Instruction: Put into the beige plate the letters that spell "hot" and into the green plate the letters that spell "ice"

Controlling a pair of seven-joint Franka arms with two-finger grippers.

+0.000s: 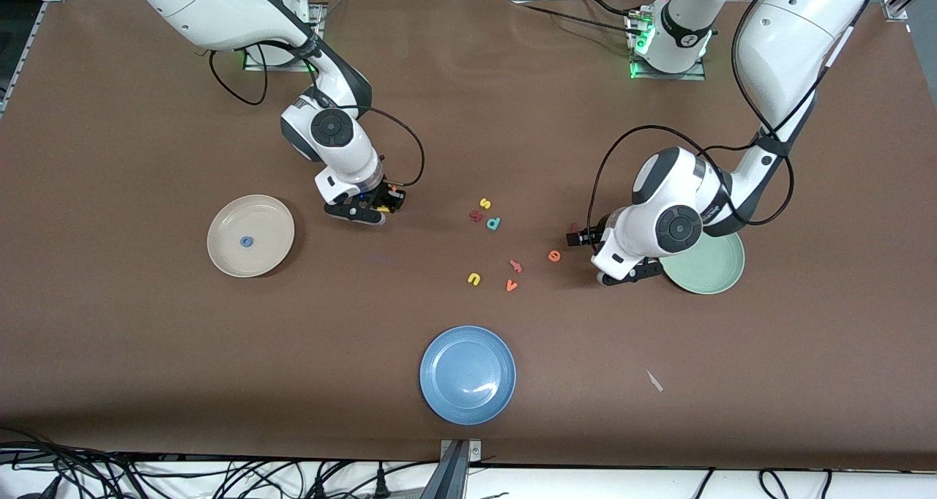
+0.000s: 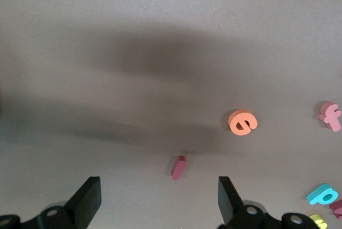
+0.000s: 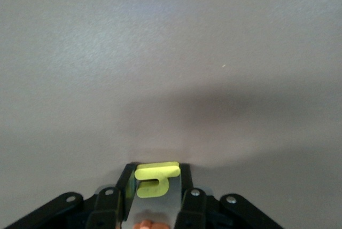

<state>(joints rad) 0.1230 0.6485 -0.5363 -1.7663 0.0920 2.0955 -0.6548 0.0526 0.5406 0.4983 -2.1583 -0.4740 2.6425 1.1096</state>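
Note:
My right gripper (image 3: 155, 171) is shut on the yellow h (image 3: 152, 185), low over bare table beside the beige plate (image 1: 272, 224), toward the middle of the table. The blue o (image 1: 247, 241) lies in that plate. My left gripper (image 2: 158, 187) hangs open just above the dark red i (image 2: 178, 167), which lies on the table between its fingers' line and the orange e (image 2: 242, 122). The green plate (image 1: 714, 271) is partly hidden under the left arm. A salmon-orange t (image 1: 515, 266) lies nearer the front camera than the e (image 1: 554, 255).
A blue plate (image 1: 468, 374) sits near the front edge. Loose letters lie mid-table: yellow s (image 1: 484, 203), dark red k-like letter (image 1: 476, 216), teal p (image 1: 493, 223), yellow u (image 1: 474, 279), orange v (image 1: 511, 285). A small pale scrap (image 1: 654, 380) lies toward the left arm's end.

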